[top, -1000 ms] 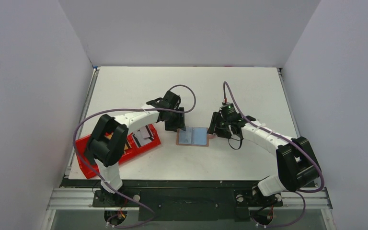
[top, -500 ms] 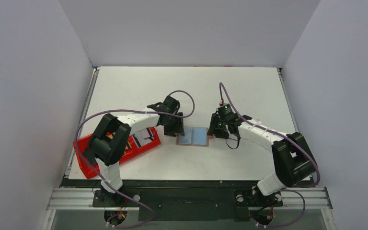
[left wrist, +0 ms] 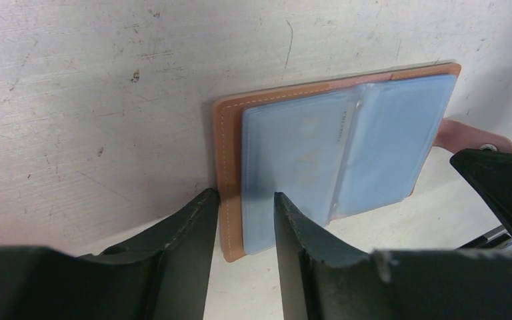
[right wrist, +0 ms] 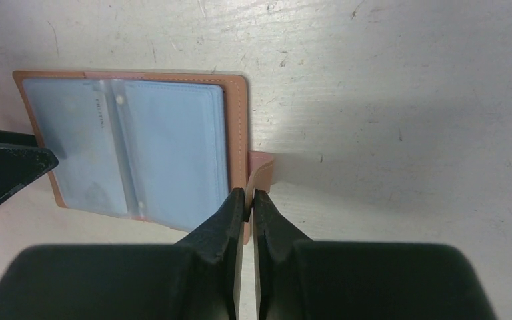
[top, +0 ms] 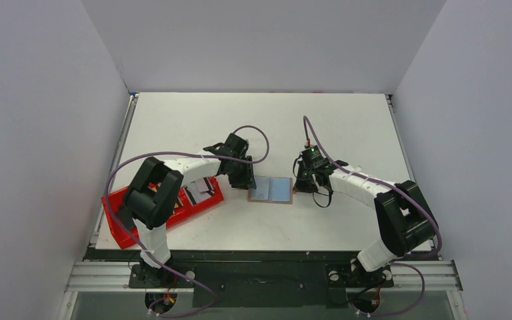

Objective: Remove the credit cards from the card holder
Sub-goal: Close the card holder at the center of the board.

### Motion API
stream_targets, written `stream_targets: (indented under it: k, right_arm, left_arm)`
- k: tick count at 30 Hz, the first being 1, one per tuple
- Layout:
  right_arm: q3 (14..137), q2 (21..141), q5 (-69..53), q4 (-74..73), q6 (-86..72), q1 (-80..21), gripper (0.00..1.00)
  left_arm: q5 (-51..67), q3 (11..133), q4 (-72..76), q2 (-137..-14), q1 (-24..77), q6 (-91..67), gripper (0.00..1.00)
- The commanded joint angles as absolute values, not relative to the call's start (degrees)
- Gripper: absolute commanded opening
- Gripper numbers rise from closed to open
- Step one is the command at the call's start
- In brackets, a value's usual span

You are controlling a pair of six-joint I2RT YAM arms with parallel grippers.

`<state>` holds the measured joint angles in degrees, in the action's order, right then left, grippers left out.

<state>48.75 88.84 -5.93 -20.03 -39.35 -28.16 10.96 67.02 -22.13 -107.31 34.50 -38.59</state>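
Observation:
The tan card holder (top: 271, 190) lies open and flat on the table, pale blue sleeves up. The credit cards (left wrist: 297, 143) sit inside those sleeves, one showing faint print (right wrist: 80, 137). My left gripper (left wrist: 243, 197) is open, its two fingers set either side of the holder's left edge (left wrist: 228, 153), one at the brown border and one over the blue sleeve. In the top view it (top: 245, 180) sits at the holder's left end. My right gripper (right wrist: 249, 193) is shut on the holder's pink-tan snap tab (right wrist: 261, 167) at its right end (top: 298, 185).
A red tray (top: 121, 230) with dark and white items stands at the table's left front, beside the left arm. White walls close in the table on three sides.
My right gripper came down to the holder's right end and shut on the snap tab. My left gripper moved to the holder's left edge and its jaws narrowed.

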Motion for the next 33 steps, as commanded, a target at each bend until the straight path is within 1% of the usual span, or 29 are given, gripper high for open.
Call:
stream_targets:
  k: [1, 2, 5, 7, 11, 21, 33]
  right_arm:
    - [50.09, 89.56, -4.24, -18.24, -38.51, -28.5, 0.0]
    - [50.05, 89.6, -4.2, -18.21, -38.5, -28.53, 0.0]
    - [49.97, 89.79, -4.16, -18.03, -38.49, -28.7, 0.0]
    - [49.97, 89.94, -4.13, -17.94, -38.37, -28.89, 0.0]
    - [49.96, 90.09, -4.17, -17.79, -38.24, -29.11, 0.0]
    - [50.44, 90.4, -4.44, -17.67, -38.12, -29.43, 0.0]
    - [50.21, 92.81, -6.02, -15.95, -38.3, -29.82, 0.0]
  left_arm:
    - [13.86, 66.81, -18.33, -107.73, 34.28, -39.76, 0.31]
    - [14.1, 66.82, -18.12, -107.53, 34.23, -39.91, 0.27]
    - [14.67, 67.0, -18.1, -106.92, 34.19, -40.16, 0.2]
    - [15.03, 67.2, -18.04, -106.03, 34.19, -40.48, 0.11]
    - [15.53, 68.07, -18.23, -104.49, 34.19, -40.88, 0.0]
    - [15.31, 69.89, -20.61, -102.5, 34.31, -40.48, 0.0]
    - [19.61, 71.11, -18.06, -102.79, 34.99, -40.12, 0.0]
